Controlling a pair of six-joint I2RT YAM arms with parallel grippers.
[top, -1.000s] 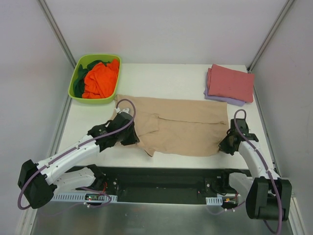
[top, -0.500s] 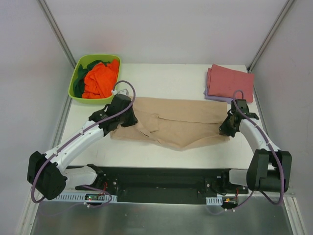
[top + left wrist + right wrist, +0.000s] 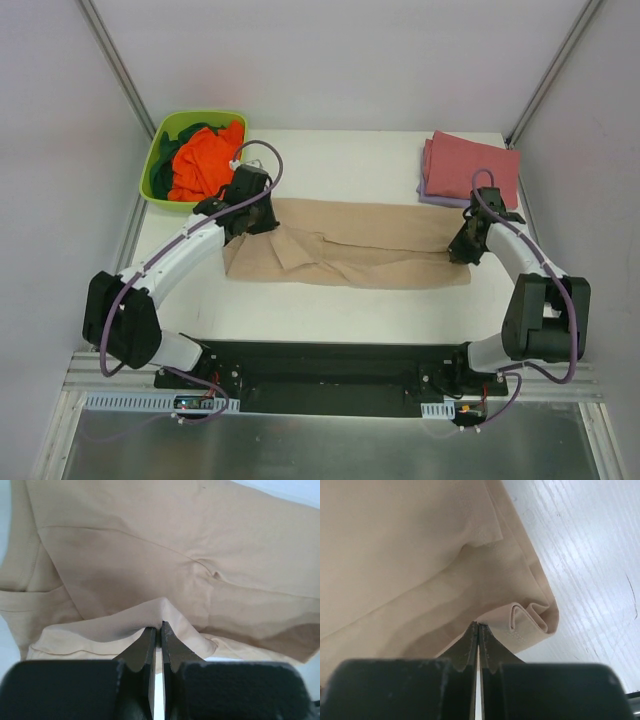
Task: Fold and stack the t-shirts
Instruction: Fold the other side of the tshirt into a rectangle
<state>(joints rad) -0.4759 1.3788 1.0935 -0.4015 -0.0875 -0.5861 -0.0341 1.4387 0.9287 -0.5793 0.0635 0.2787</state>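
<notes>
The left gripper [image 3: 160,630] and right gripper [image 3: 477,627] each pinch one end of the tan t-shirt [image 3: 350,255], which lies as a long band across the table [image 3: 330,165]. Holding both ends at once likely keeps the folded-over edge straight and even.

Left arm [image 3: 175,262] and right arm [image 3: 522,258] stretch forward; left gripper [image 3: 156,626] clamps the tan-beige t-shirt [image 3: 370,255] at its left end, right gripper [image 3: 478,625] at its right end.
</notes>
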